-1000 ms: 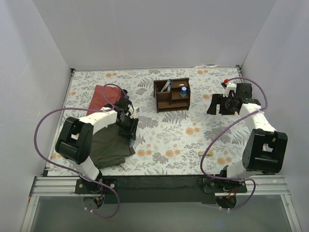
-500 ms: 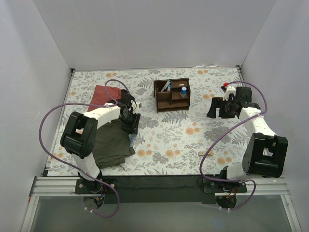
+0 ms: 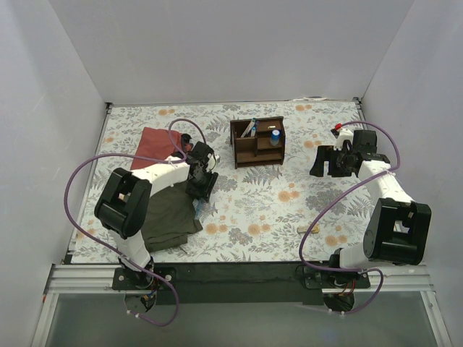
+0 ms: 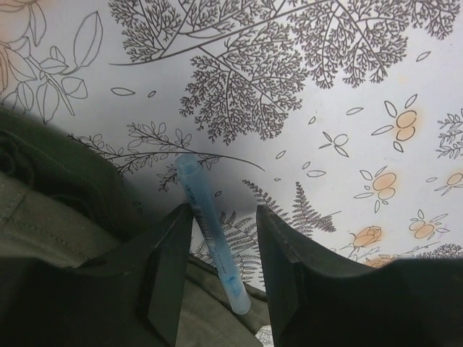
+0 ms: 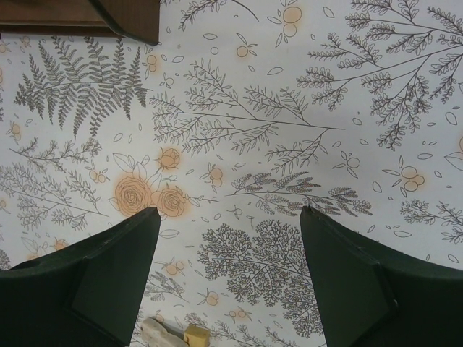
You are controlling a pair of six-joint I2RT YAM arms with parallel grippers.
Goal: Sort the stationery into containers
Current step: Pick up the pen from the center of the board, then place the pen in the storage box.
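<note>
A translucent blue pen point(image 4: 210, 235) lies on the flowered tablecloth, its near end resting on the olive cloth's point(image 4: 43, 224) edge. My left gripper point(image 4: 224, 213) straddles the pen with its jaws apart; the pen sits close to the left finger point(image 4: 170, 267), with a gap to the right one. In the top view that gripper point(image 3: 202, 189) is at the olive cloth's right edge. The brown organiser point(image 3: 257, 142) holds pens point(image 3: 249, 129) and a blue-capped cylinder point(image 3: 275, 137). My right gripper point(image 5: 228, 213) hangs open and empty over the cloth. A beige block point(image 5: 177, 335) lies below it.
A red cloth point(image 3: 160, 142) lies at the back left and the olive cloth point(image 3: 168, 217) at the front left. The organiser's corner point(image 5: 130, 22) shows at the top left of the right wrist view. White walls enclose the table on three sides.
My left arm has shifted right and slightly back along the olive cloth's edge. The right gripper has held still.
</note>
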